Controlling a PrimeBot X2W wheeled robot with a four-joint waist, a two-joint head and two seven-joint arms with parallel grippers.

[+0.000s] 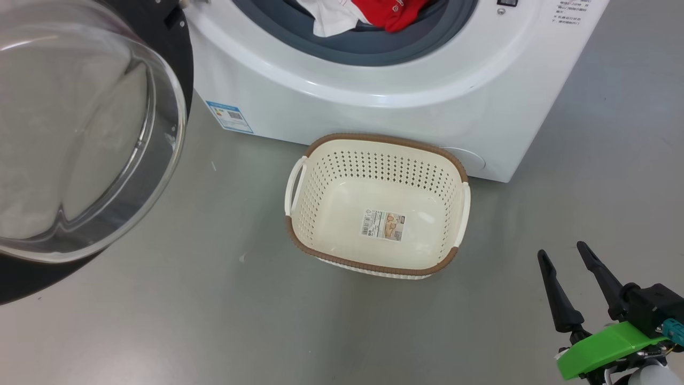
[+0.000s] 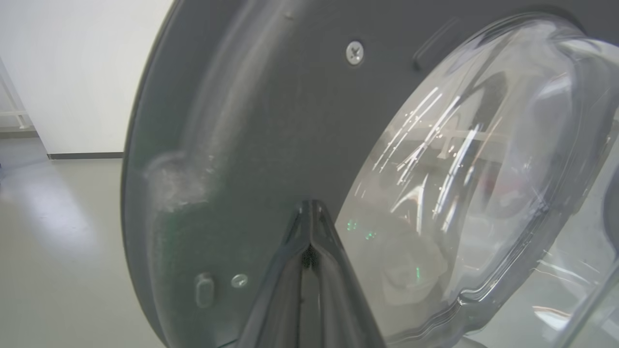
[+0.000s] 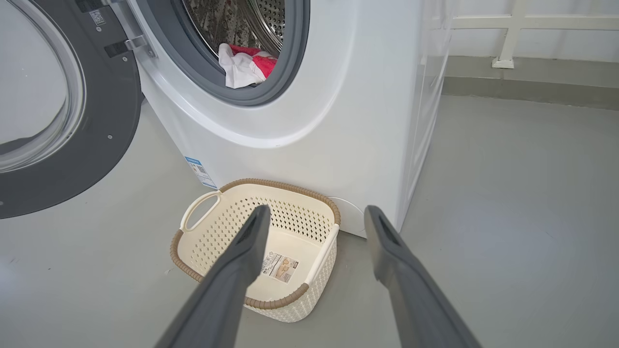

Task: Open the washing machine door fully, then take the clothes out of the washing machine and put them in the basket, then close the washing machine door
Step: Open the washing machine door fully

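The washing machine stands with its door swung wide to the left, leaving the way in clear. The empty basket sits on the floor just before it, ready for the clothes lying inside. The left hand, pinched closed and empty, points at the door's inner face, perhaps touching it. The right hand gapes wide, empty.

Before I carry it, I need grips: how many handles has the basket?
2: the left handle and the right handle, at opposite ends of the basket. None looks hidden.
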